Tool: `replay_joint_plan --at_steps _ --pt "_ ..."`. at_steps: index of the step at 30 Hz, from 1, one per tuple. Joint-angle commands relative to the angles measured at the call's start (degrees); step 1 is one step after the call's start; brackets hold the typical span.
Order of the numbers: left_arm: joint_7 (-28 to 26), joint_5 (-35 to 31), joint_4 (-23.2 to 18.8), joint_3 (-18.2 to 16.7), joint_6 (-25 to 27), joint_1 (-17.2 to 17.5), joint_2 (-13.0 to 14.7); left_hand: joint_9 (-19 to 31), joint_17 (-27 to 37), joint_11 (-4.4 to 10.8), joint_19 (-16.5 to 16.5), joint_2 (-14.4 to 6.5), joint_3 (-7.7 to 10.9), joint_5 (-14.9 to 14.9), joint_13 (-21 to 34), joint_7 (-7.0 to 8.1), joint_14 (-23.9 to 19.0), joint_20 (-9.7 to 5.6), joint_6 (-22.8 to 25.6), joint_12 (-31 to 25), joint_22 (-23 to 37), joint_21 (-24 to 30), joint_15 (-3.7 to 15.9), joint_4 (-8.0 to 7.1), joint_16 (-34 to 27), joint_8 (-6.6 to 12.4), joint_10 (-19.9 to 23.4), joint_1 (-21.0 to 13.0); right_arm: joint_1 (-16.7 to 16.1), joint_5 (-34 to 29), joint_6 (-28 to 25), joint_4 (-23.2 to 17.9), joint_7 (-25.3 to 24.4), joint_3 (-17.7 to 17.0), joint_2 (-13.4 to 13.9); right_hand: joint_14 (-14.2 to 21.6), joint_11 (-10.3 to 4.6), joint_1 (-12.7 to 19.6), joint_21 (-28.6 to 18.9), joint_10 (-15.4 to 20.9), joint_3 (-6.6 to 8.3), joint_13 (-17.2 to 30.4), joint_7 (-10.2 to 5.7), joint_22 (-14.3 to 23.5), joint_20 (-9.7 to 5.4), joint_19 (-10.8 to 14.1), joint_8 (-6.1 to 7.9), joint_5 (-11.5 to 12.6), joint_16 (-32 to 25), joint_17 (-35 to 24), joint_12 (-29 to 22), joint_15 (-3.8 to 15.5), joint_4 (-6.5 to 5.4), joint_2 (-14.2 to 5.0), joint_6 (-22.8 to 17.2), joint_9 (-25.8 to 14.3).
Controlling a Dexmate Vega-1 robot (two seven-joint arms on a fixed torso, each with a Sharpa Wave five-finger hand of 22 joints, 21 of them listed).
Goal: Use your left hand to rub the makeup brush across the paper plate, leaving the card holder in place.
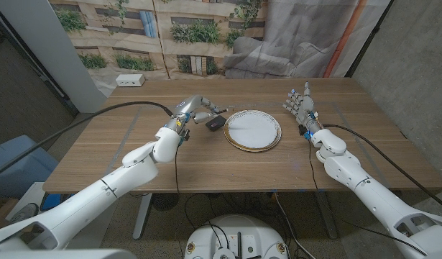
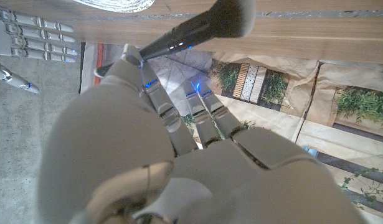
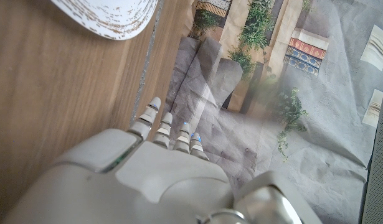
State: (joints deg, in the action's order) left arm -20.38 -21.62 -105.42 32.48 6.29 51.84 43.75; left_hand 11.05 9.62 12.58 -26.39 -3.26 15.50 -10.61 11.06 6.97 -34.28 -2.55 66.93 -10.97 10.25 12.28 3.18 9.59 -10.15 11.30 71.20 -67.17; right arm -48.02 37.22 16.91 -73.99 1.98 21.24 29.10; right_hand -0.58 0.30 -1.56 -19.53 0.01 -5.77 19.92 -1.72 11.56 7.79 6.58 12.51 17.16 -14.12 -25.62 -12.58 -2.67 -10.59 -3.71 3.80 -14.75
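Half the job looks done: the left hand [image 1: 192, 109] grips the makeup brush [image 1: 215, 123] by its handle, bristles just off the paper plate's [image 1: 254, 130] left rim, near the table's [image 1: 134, 155] middle; the rubbing itself is left. A card holder is in view. Right hand [image 1: 300, 105] stands open beside the plate, touching nothing. A white box [image 1: 130, 80] sits at the far left corner, well clear
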Motion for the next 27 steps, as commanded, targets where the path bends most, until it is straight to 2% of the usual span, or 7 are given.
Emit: replay_joint_plan --at_steps 1,5,15,27 --pt "-1.2 0.6 1.8 -2.7 -3.5 2.8 3.4 0.3 0.0 0.42 -0.2 -0.1 -0.46 -0.4 0.2 -0.22 -0.4 -0.71 0.0 -0.4 0.2 0.0 8.77 0.02 -0.3 0.39 0.0 -0.7 0.0 0.0 0.0 -0.1 0.0 0.0 0.0 0.0 0.1 0.3 -0.3 -0.4 -0.04 0.2 0.0 0.3 0.37 0.0 0.27 0.4 -0.2 -0.2 -0.4 -0.48 -0.26 -5.71 0.5 -0.2" --pt "-1.0 0.9 2.6 -3.1 -4.5 3.1 3.9 0.3 0.0 0.43 -0.2 -0.1 -0.5 -0.4 0.2 -0.15 -0.4 -0.67 0.0 -0.4 0.2 0.0 8.78 0.02 -0.3 0.39 0.0 -0.7 0.0 0.0 0.0 -0.1 0.0 0.0 0.0 -0.1 0.03 0.3 -0.3 -0.4 -0.04 0.2 0.03 0.3 0.39 0.0 0.28 0.3 -0.2 -0.2 -0.4 -0.46 -0.26 -5.71 0.5 -0.2" --pt "-2.3 -0.3 6.5 -3.2 -10.7 3.6 5.6 0.3 0.0 0.42 -0.3 -0.1 -0.58 -0.4 0.2 -0.03 -0.5 -0.75 0.1 -0.4 0.2 0.1 8.83 0.0 -0.3 0.43 0.1 -0.8 0.0 0.0 0.0 0.0 0.0 0.0 0.0 0.0 -0.01 0.3 -0.3 -0.5 -0.04 0.2 0.01 0.3 0.39 0.0 0.28 0.4 -0.2 -0.2 -0.4 -0.49 -0.26 -5.71 0.5 -0.2" --pt "-3.6 -2.5 9.8 -3.8 -14.1 4.3 7.7 0.3 0.0 0.43 -0.4 -0.1 -0.67 -0.4 0.2 -0.18 -0.7 -0.82 0.1 -0.4 0.2 0.1 8.87 -0.01 -0.4 0.45 0.1 -0.8 0.0 0.0 0.1 0.0 0.0 0.0 0.0 0.0 0.13 0.3 -0.3 -0.5 -0.03 0.2 0.02 0.3 0.4 0.0 0.27 0.4 -0.2 -0.2 -0.4 -0.48 -0.26 -5.71 0.5 -0.2"
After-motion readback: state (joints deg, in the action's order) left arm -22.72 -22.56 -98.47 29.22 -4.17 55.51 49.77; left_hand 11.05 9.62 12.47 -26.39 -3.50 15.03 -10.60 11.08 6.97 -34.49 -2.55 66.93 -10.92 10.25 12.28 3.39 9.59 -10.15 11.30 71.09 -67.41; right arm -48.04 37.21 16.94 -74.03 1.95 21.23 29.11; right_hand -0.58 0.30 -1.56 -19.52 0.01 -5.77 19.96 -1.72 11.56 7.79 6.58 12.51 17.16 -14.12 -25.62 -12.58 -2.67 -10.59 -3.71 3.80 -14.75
